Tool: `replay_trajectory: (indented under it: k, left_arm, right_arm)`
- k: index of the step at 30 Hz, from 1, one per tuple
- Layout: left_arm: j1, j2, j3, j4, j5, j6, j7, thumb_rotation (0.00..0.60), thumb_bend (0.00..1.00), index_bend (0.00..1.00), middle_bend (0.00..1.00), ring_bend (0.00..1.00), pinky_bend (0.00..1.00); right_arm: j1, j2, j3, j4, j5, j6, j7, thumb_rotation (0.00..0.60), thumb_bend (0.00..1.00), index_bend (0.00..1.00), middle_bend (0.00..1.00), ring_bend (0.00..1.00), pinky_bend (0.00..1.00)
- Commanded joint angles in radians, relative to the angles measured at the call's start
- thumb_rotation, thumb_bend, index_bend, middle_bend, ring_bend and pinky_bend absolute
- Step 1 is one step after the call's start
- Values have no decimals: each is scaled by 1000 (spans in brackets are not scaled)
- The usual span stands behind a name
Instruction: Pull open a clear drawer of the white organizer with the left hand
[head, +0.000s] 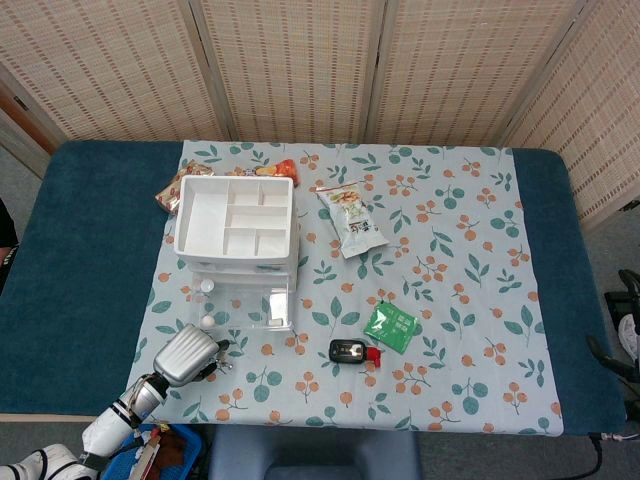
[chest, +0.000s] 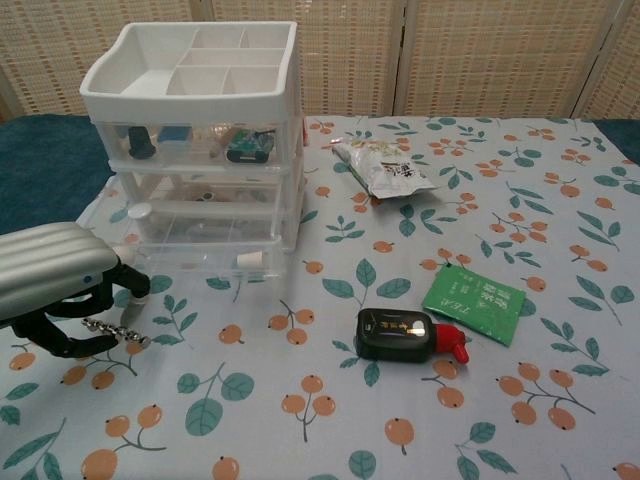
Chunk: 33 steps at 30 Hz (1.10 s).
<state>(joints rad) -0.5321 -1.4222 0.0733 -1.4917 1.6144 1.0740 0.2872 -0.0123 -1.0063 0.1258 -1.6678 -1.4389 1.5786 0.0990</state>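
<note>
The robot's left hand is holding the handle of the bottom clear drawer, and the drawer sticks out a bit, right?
Not quite. The left hand is not holding the handle; it sits in front of the bottom drawer, apart from it, as the head view shows. The drawer does stick out a bit from the white organizer.

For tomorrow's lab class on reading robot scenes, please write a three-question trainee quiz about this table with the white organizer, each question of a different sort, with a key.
1. True or false: the left robot hand grips the bottom clear plastic drawer of the white plastic organizer.
2. What lies nearest the black bottle with a red cap?
A. green foil sachet
B. clear snack bag
C. the organizer
3. Fill in: the organizer's bottom drawer stands pulled ____.

Key
1. False; the hand is in front of it, apart.
2. A
3. Out (open)
</note>
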Motion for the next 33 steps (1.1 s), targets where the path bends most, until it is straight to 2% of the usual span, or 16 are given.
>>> replay_trajectory:
  k: [1,11,20,27,33]
  left_arm:
    - [1,-9,-2,4,-10,-7,3,600,330,530,961,983,1000]
    - [21,9,-1,-21,-17,21,7,600,327,469,960,979,1000]
    - [60,96,-8,-85,-48,73,-24,600,327,478,961,976,1000]
    - [98,149,-37,-93,-139,97,-44,600,327,541,960,969,1000]
    - [149,183,-71,-90,-232,146,-51,600,328,549,939,928,1000]
  right_arm:
    - [0,0,0,0,0,1,0,600,259,35,79,71,213]
    - [1,0,2,-1,-1,1,-1,600,259,35,79,71,213]
    - [0,0,2,0,-3,5,1,600,259,35,79,71,213]
    - [1,-8,2,9,-3,3,11,600,258,35,79,71,213]
    - [6,-7,-1,12,1,-13,7,600,259,36,79,71,213]
